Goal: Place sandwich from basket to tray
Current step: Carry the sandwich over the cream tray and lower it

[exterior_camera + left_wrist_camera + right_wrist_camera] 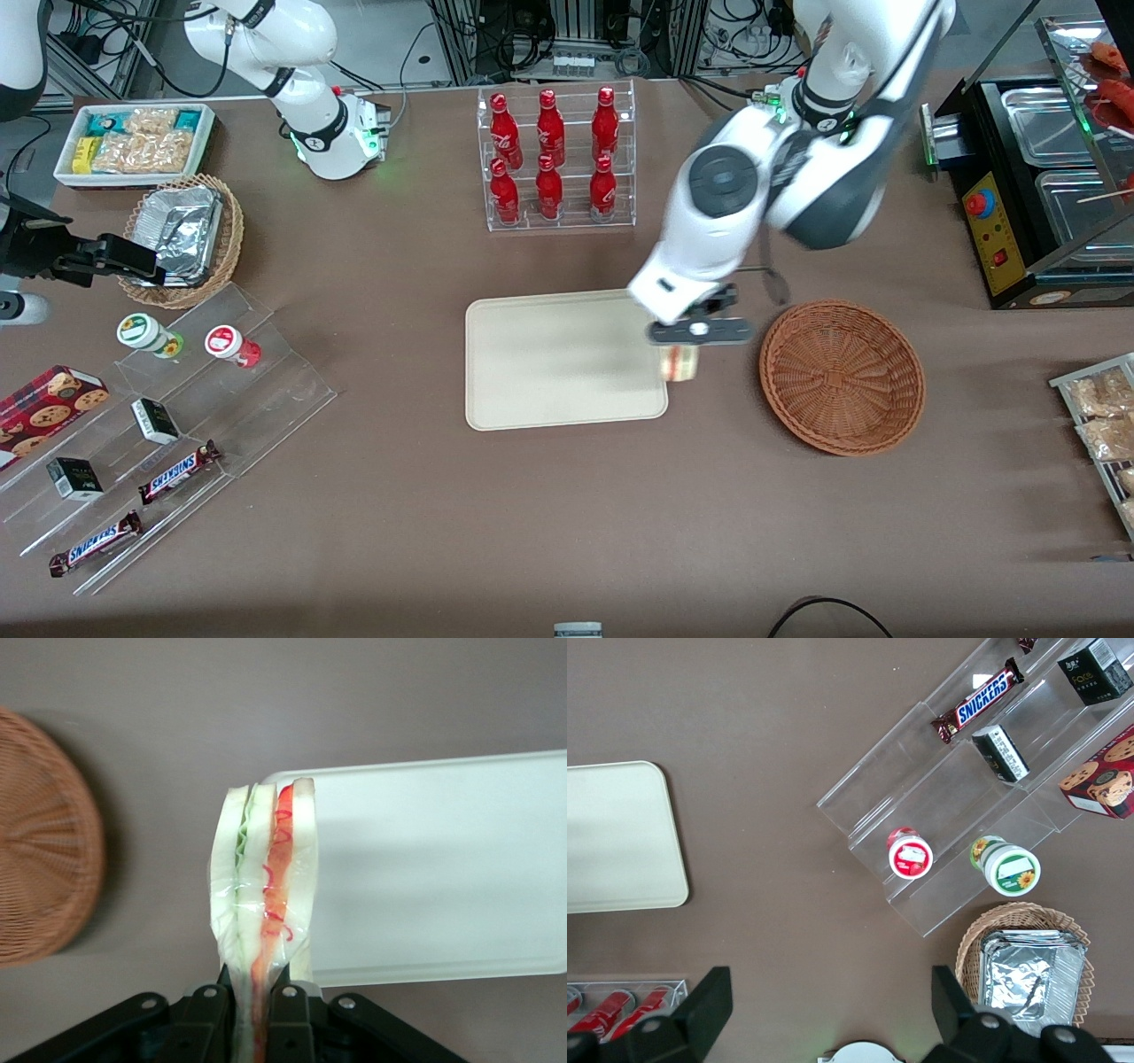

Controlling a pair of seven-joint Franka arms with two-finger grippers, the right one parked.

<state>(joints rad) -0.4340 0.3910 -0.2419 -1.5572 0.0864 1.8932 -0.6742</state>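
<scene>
- Hangs over the tray [558, 363] at its edge nearest the basket [842, 377]: the pincer [680, 354], above the corner of that edge lying nearer the front camera.
- Clamped on the sandwich [680, 363], fingers [288, 1014] narrowed to the width of the wedge's pinched end, pressing the wrapped bread from both sides.
- Held clear of the tray surface, cut edge with red and green layers outward from the fingers; in the wrist view [266, 895] straddles the tray's rim [425, 973], part over cream surface, part over brown table [567, 514].
- Sits just beside the tray toward the working arm's end of the table: the basket, holding nothing, a strip of bare table between the two.
- Open across most of the tray's surface from the rim under the sandwich toward the parked arm's end; bare table along the tray's near edge too.
- Stands farther from the front camera than the tray: a clear rack of red bottles [554, 159], well apart from it.
- Covered by the arm's white link in the front view: the tray's corner nearest the basket and farther from the camera.
- Cut off in the wrist view: the basket [44, 842] and the tray's end away from the sandwich.
- Hidden between the fingers: the gripped end of the sandwich.
</scene>
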